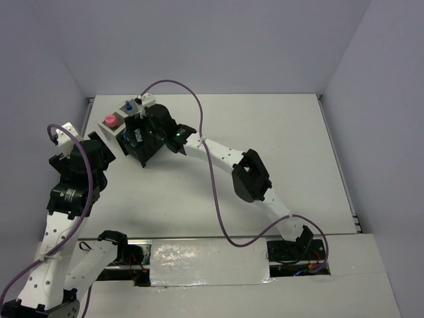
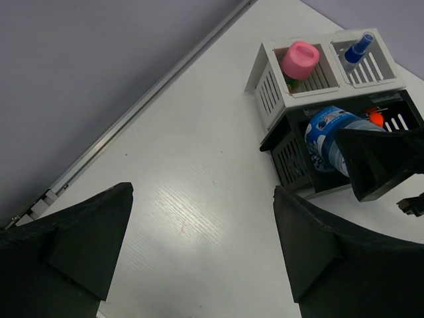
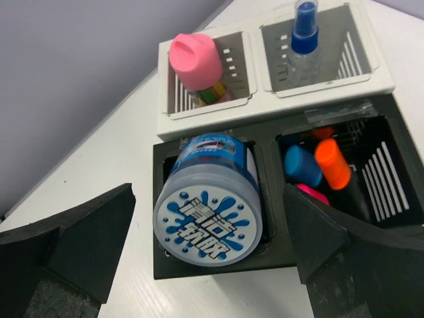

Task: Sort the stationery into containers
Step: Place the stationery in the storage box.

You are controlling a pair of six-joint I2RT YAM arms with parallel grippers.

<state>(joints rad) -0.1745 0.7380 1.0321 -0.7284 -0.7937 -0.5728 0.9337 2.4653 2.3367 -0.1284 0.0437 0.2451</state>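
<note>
The black mesh organiser (image 3: 218,265) holds a round blue-white tin (image 3: 209,225) in its left compartment, sticking out of the top. Markers with blue (image 3: 303,165), orange (image 3: 332,163) and pink caps stand in its right compartment. Behind it, one light-grey cup (image 3: 173,116) holds the pink stick (image 3: 195,61). The other cup (image 3: 371,73) holds the blue-capped clear bottle (image 3: 305,40). My right gripper (image 3: 209,265) hovers open over the tin, fingers on either side, apart from it. My left gripper (image 2: 202,252) is open and empty over bare table, left of the organiser (image 2: 295,159). A second tin is not visible.
The containers stand at the table's far left (image 1: 136,129), near the back wall and the left table edge (image 2: 132,112). The right arm's elbow (image 1: 252,175) reaches across the middle of the table.
</note>
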